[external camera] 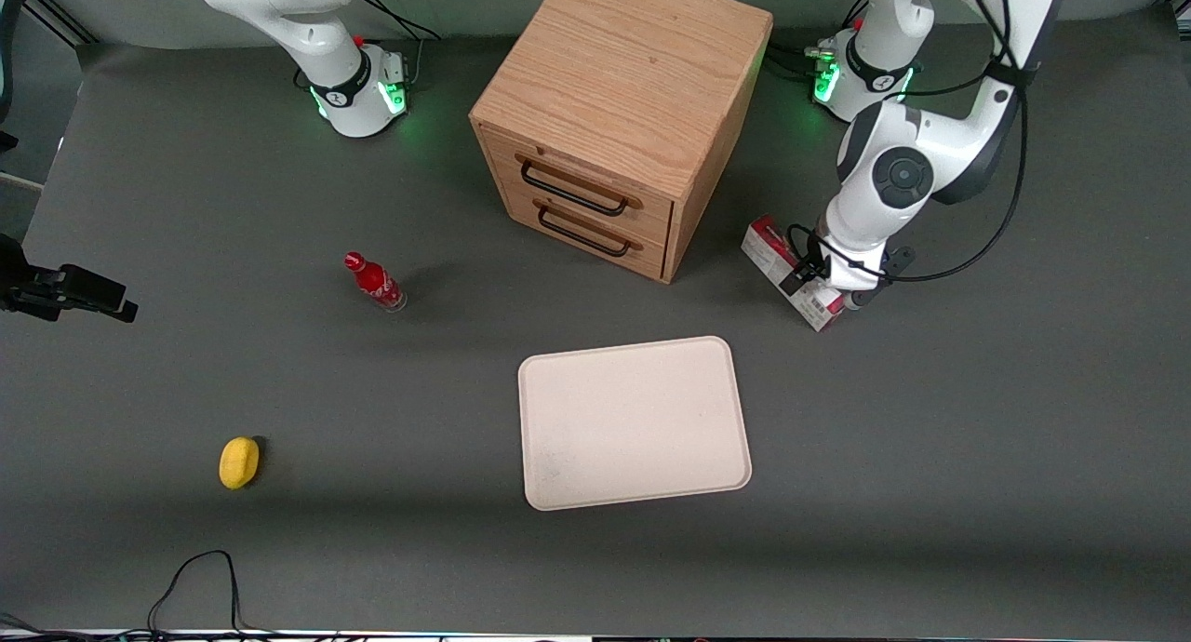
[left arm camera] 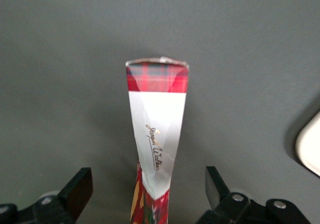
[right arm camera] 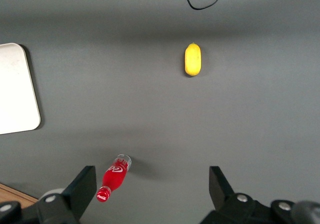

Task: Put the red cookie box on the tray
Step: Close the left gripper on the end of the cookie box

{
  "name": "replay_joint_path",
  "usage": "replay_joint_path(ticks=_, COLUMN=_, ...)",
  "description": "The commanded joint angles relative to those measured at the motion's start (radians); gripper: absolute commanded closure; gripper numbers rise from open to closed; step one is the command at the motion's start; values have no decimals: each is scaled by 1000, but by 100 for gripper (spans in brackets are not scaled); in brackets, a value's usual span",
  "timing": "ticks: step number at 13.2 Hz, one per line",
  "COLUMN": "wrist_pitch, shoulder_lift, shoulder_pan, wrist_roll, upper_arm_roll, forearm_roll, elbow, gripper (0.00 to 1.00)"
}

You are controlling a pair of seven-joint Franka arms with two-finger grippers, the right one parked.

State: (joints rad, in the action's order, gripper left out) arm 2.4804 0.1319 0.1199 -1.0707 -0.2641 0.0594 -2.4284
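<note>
— Five loose things on the grey table (external camera: 930, 493), as I count them. Start at the parked arm's end?

— Yes. First a small yellow oval object (external camera: 238, 461) (right arm camera: 192, 59), lying alone, close to the front camera. Farther from the camera than that is a small red bottle (external camera: 374, 282) (right arm camera: 114, 176), lying on its side.

— Then the middle?

— A wooden drawer cabinet (external camera: 623, 93) with two drawers, each with a dark handle. In front of it, nearer the camera, lies the tray (external camera: 633, 423) (left arm camera: 310, 144) (right arm camera: 15, 89), cream-white, flat on the table, with nothing on it.

— And the red cookie box?

— The red cookie box (external camera: 768, 244) (left arm camera: 157, 134) is beside the cabinet, toward the working arm's end. It is farther from the camera than the tray and apart from it, not on it. It lies at an angle, one end nearer the cabinet. The wrist camera looks down on a narrow white side with script lettering and a tartan-red end.

— Where is the left arm's gripper?

— The gripper (external camera: 823, 293) (left arm camera: 147, 176) is low over the end of the box that is nearer the camera. Its fingers (left arm camera: 80, 186) are spread wide, one on each side of the carton, with grey table showing between each finger and the cardboard. So the jaws are released, straddling the box and gripping nothing.
</note>
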Motion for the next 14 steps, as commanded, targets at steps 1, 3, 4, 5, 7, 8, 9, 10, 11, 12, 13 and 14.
replay_joint_path(ticks=1, wrist_pitch=22, shoulder_lift=29, shoulder_pan=24, wrist_roll=-48, upper_arm_roll=5, forearm_roll=-1, elbow=3, gripper=0)
replay_joint_path(ticks=3, wrist_pitch=31, shoulder_lift=43, shoulder_pan=26, wrist_roll=-48, upper_arm_roll=5, forearm_roll=-3, elbow=5, gripper=38)
replay_joint_path(ticks=4, wrist_pitch=41, shoulder_lift=48, shoulder_pan=26, wrist_roll=-48, upper_arm_roll=5, forearm_roll=-3, elbow=5, gripper=81)
replay_joint_path(ticks=5, wrist_pitch=35, shoulder_lift=51, shoulder_pan=26, wrist_roll=-46, upper_arm_roll=5, forearm_roll=-4, elbow=11, gripper=100)
replay_joint_path(ticks=7, wrist_pitch=23, shoulder_lift=55, shoulder_pan=24, wrist_roll=-34, upper_arm_roll=5, forearm_roll=-10, elbow=20, gripper=100)
replay_joint_path(ticks=8, wrist_pitch=5, shoulder_lift=55, shoulder_pan=21, wrist_roll=-23, upper_arm_roll=8, forearm_roll=-30, elbow=31, gripper=100)
replay_joint_path(ticks=9, wrist_pitch=-33, shoulder_lift=58, shoulder_pan=18, wrist_roll=-2, upper_arm_roll=11, forearm_roll=-45, elbow=58, gripper=100)
replay_joint_path(ticks=10, wrist_pitch=-81, shoulder_lift=60, shoulder_pan=17, wrist_roll=8, upper_arm_roll=17, forearm_roll=-46, elbow=96, gripper=100)
replay_joint_path(ticks=11, wrist_pitch=-143, shoulder_lift=60, shoulder_pan=15, wrist_roll=21, upper_arm_roll=22, forearm_roll=-49, elbow=147, gripper=100)
replay_joint_path(ticks=12, wrist_pitch=-238, shoulder_lift=61, shoulder_pan=14, wrist_roll=75, upper_arm_roll=34, forearm_roll=-49, elbow=220, gripper=100)
replay_joint_path(ticks=13, wrist_pitch=-352, shoulder_lift=63, shoulder_pan=14, wrist_roll=168, upper_arm_roll=57, forearm_roll=-49, elbow=303, gripper=100)
replay_joint_path(ticks=14, wrist_pitch=-456, shoulder_lift=67, shoulder_pan=14, wrist_roll=280, upper_arm_roll=87, forearm_roll=-49, elbow=387, gripper=100)
